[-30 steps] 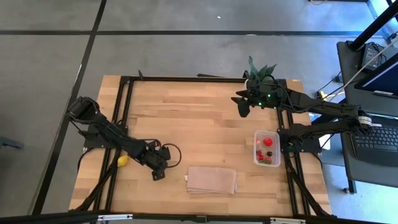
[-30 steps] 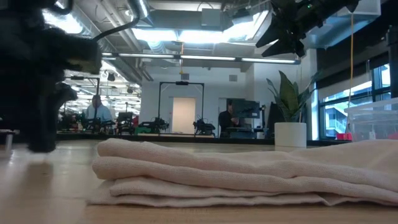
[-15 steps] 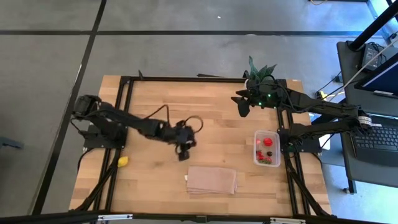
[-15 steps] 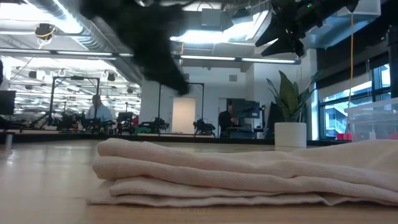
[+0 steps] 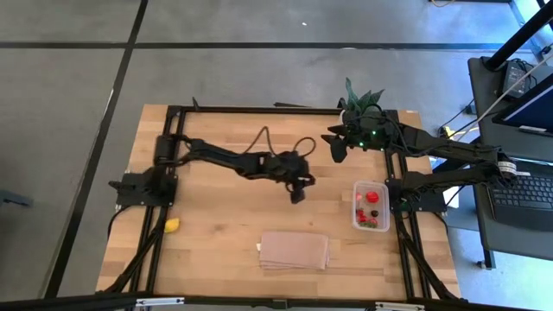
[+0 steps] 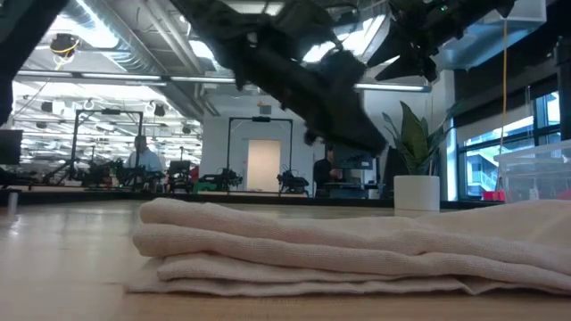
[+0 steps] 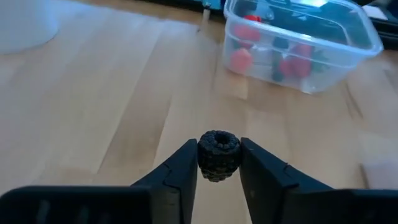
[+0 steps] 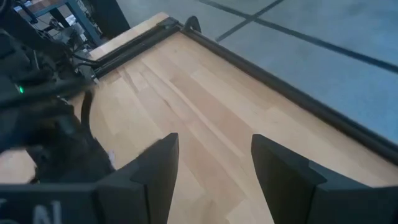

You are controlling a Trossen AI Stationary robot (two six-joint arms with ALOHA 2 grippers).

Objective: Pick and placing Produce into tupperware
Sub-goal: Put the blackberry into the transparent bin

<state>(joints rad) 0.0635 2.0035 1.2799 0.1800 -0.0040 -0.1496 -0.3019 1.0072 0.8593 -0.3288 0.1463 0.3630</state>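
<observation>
Wooden table [image 5: 216, 199] carries a folded tan cloth [image 5: 295, 250] near its front edge and the clear tupperware [image 5: 371, 206] at its right side, with red and dark produce inside. Left gripper [image 5: 297, 192] hangs mid-table, fingers clamped on a dark berry [image 7: 218, 155]. Right gripper [image 5: 337, 149] waits by the potted plant [image 5: 360, 97], fingers apart. A yellow piece [image 5: 171, 225] lies far left.

A wooden table [image 5: 225, 216] with a black frame carries the things. On it lie a folded tan cloth [image 5: 295, 250] near the front edge, a clear tupperware [image 5: 371, 206] at the right side, a yellow fruit piece [image 5: 172, 225] at the left, and a potted plant [image 5: 359, 98] at the back.
</observation>
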